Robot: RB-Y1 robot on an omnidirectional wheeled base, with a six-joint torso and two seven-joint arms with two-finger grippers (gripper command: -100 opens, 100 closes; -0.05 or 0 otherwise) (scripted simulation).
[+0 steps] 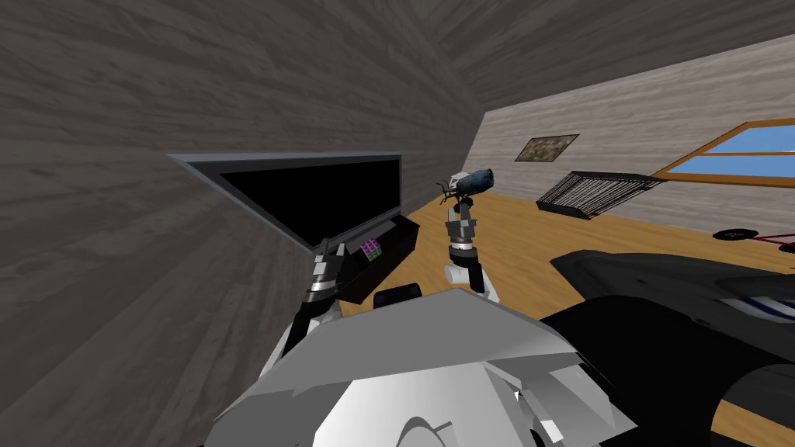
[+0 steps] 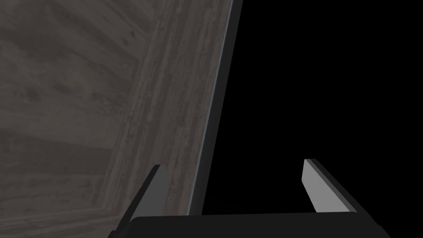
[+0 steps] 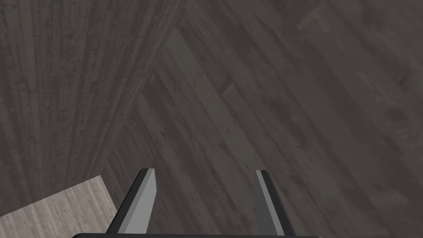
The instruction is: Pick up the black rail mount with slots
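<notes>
A black piece with many parallel slots lies on the wooden floor against the far light wall, well beyond both arms. My left gripper is raised in front of the black screen's lower corner. In the left wrist view the left gripper stands open with nothing between its fingers, pointed at the screen's grey frame edge. My right gripper is raised just below a dark blue cylinder. In the right wrist view the right gripper is open and holds nothing.
A large black screen stands on a low black cabinet by the dark plank wall, with a colourful cube on the cabinet. Bulky dark furniture is close on the right. A black wheel joined to red rods stands on the floor.
</notes>
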